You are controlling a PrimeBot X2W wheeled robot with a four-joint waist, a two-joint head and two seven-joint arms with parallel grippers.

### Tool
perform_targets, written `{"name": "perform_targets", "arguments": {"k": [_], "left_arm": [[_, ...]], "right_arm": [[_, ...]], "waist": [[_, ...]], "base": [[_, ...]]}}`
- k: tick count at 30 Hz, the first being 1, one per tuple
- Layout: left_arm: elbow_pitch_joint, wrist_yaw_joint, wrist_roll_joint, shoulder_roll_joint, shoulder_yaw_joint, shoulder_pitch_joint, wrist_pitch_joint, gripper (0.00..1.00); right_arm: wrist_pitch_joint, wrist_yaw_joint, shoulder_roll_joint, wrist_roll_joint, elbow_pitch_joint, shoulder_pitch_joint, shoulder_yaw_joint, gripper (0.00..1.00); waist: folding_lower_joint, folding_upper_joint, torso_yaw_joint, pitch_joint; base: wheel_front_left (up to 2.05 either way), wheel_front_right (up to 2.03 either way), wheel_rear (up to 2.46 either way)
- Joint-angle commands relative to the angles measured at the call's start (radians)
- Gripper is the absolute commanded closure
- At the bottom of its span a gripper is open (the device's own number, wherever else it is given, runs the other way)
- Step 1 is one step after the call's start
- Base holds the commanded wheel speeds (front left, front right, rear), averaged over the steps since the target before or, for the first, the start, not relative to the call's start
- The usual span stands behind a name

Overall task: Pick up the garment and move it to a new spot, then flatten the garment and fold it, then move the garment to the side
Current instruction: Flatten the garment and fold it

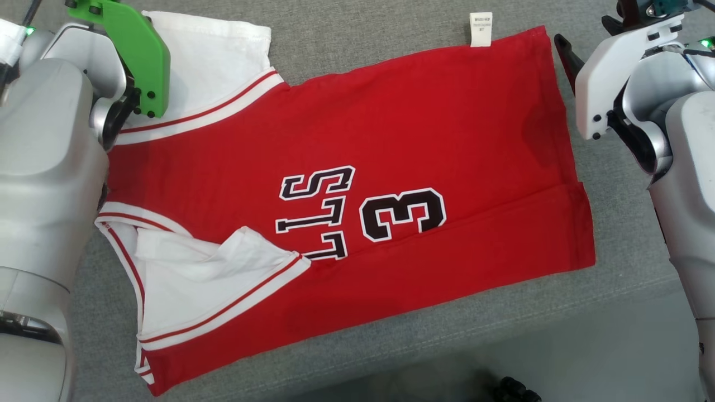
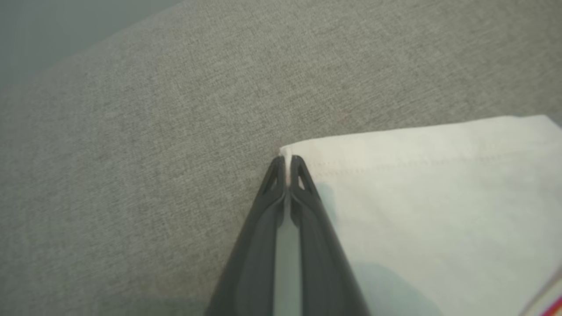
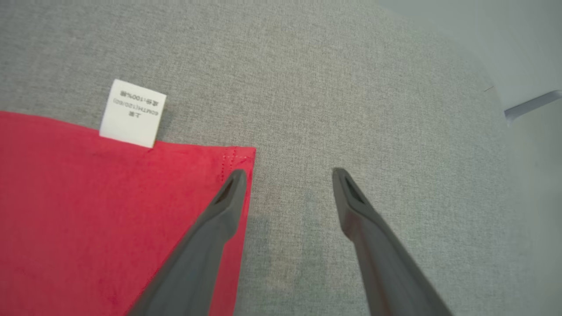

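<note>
The garment (image 1: 391, 139) is a red jersey with white sleeves, black lettering and a number 3, lying on a grey fabric surface with its near side folded over the front. In the left wrist view my left gripper (image 2: 286, 160) is shut on the hemmed corner of the white sleeve (image 2: 439, 197), and a sliver of white cloth shows between its fingertips. My right gripper (image 3: 287, 173) stands open just above the far right corner of the red hem (image 3: 88, 197). One of its fingers (image 3: 228, 197) lies over the cloth edge and the other is over bare surface. A white care label (image 3: 131, 113) sticks out near that corner.
The grey cushion surface (image 1: 391, 33) extends beyond the garment on all sides. Its front edge runs across the lower right of the head view, with pale floor (image 1: 586, 357) below it. A dark object (image 1: 514, 391) sits at the bottom edge. A green cover (image 1: 134, 50) hides my left wrist.
</note>
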Motion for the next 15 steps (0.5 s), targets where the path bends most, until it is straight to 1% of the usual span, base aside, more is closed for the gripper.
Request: {"name": "perform_targets", "arguments": {"k": [1,3,6,8,10,15], "left_arm": [[0.018,-0.002,-0.007,-0.009,-0.01,0.006,-0.002,1.0],[0.023,-0.002,-0.006,-0.018,-0.027,0.016,-0.005,1.0],[0.03,-0.002,-0.013,-0.032,-0.047,0.032,-0.012,1.0],[0.034,-0.002,-0.021,-0.041,-0.055,0.037,-0.021,1.0],[0.038,-0.002,-0.027,-0.05,-0.062,0.036,-0.023,1.0],[0.042,-0.002,-0.038,-0.066,-0.081,0.009,-0.029,1.0]], "right_arm": [[-0.01,-0.001,0.0,-0.002,0.01,-0.005,-0.006,0.0],[-0.019,-0.001,0.013,0.0,0.023,-0.009,-0.01,0.0],[-0.049,-0.002,0.014,-0.028,0.038,-0.027,-0.026,0.0],[-0.071,-0.001,0.038,-0.043,0.057,-0.028,-0.044,0.0],[-0.075,-0.001,0.052,-0.048,0.079,-0.03,-0.04,0.0],[-0.044,-0.001,0.05,-0.058,0.143,-0.057,-0.031,0.0]], "waist": [[-0.0001,0.0,0.017,-0.001],[-0.0001,0.0,0.023,-0.002],[-0.0001,0.0,0.033,-0.007],[-0.0001,0.0,0.041,-0.011],[-0.0001,0.0,0.048,-0.013],[-0.0001,0.0,0.068,0.002]], "base": [[0.0,0.0,0.0],[0.0,0.0,0.0],[0.0,0.0,0.0],[0.0,0.0,0.0],[0.0,0.0,0.0],[0.0,0.0,0.0]]}}
